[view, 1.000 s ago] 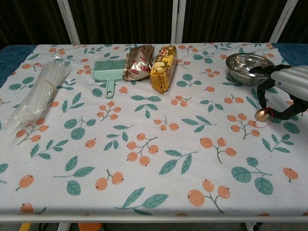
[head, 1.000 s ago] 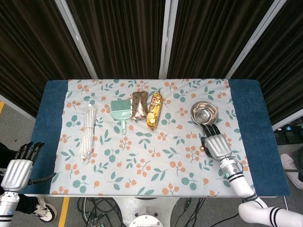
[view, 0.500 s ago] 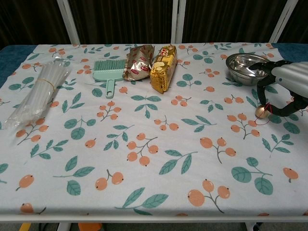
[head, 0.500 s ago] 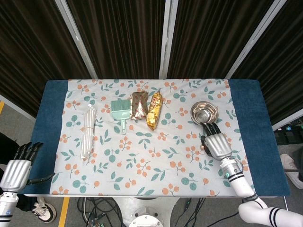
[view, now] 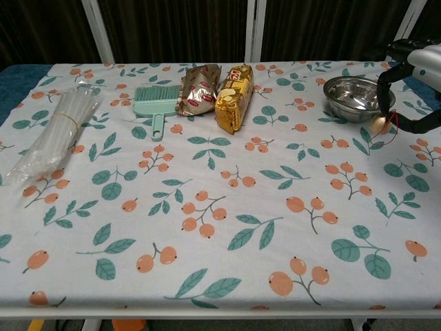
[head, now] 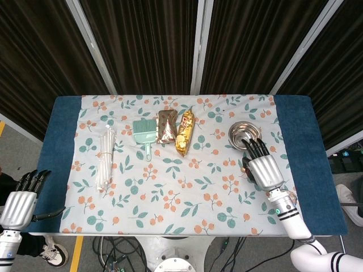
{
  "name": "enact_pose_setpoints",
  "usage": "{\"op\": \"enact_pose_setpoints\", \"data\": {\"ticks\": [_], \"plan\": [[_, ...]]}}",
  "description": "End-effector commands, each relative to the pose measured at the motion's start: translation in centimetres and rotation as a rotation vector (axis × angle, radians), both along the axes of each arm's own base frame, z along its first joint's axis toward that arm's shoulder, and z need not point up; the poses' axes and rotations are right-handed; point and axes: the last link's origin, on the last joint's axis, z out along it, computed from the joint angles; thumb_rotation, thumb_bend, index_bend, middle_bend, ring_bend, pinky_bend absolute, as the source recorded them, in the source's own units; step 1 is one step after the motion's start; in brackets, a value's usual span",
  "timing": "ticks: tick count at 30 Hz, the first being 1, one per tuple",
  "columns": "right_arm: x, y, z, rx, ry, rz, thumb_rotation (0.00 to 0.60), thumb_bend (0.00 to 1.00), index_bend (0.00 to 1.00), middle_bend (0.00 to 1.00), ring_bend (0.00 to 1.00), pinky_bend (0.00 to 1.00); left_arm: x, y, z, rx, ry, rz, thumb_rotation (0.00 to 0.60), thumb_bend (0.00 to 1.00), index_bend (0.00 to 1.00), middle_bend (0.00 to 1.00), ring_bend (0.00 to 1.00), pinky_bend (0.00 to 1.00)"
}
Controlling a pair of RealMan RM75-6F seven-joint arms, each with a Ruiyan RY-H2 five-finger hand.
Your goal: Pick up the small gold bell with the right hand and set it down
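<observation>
The small gold bell [view: 378,125] with a red loop hangs in the air, pinched in the fingers of my right hand [view: 413,76] at the right edge of the chest view. It is lifted off the floral cloth, just in front of the steel bowl [view: 357,97]. From the head view my right hand [head: 262,166] covers the bell, with its fingertips over the near rim of the steel bowl [head: 241,132]. My left hand [head: 20,199] hangs off the table's left front corner, fingers together and holding nothing.
On the floral cloth [head: 187,187] lie a bundle of clear straws [head: 105,157], a mint hand brush [head: 143,134], a brown snack pack [head: 166,126] and a gold snack pack [head: 185,131]. Blue table edges [head: 295,141] flank the cloth.
My right hand has closed on the bell and lifted it off the cloth, rising and moving toward the bowl. The left hand has barely shifted.
</observation>
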Motion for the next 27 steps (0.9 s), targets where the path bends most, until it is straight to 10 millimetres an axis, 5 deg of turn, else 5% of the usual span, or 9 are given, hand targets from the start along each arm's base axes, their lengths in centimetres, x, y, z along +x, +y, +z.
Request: {"op": "enact_pose_setpoints", "data": {"ticks": [1, 10, 16, 22, 27], "plan": [[-0.7, 0.2, -0.3, 0.028, 0.011, -0.024, 0.600, 0.38, 0.69, 0.09, 0.00, 0.00, 0.0, 0.0, 0.0, 0.001, 0.000, 0.003, 0.215, 0.00, 0.07, 0.08, 0.00, 0.09], [-1.1, 0.1, -0.3, 0.006, 0.011, -0.034, 0.600, 0.38, 0.71, 0.09, 0.00, 0.00, -0.1, 0.1, -0.1, -0.001, 0.003, 0.006, 0.221, 0.00, 0.07, 0.08, 0.00, 0.09], [1.0, 1.8, -1.2, 0.116, -0.078, 0.033, 0.600, 0.38, 0.71, 0.09, 0.00, 0.00, 0.0, 0.2, -0.4, -0.010, -0.005, 0.005, 0.226, 0.00, 0.07, 0.08, 0.00, 0.09], [-2.3, -0.6, 1.6, -0.075, 0.011, -0.062, 0.600, 0.38, 0.72, 0.09, 0.00, 0.00, 0.0, 0.2, 0.0, 0.000, -0.004, 0.005, 0.238, 0.00, 0.07, 0.08, 0.00, 0.09], [-1.2, 0.2, 0.9, 0.071, -0.180, -0.099, 0.600, 0.38, 0.72, 0.09, 0.00, 0.00, 0.0, 0.2, -0.4, -0.012, -0.006, 0.006, 0.237, 0.00, 0.07, 0.08, 0.00, 0.09]]}}
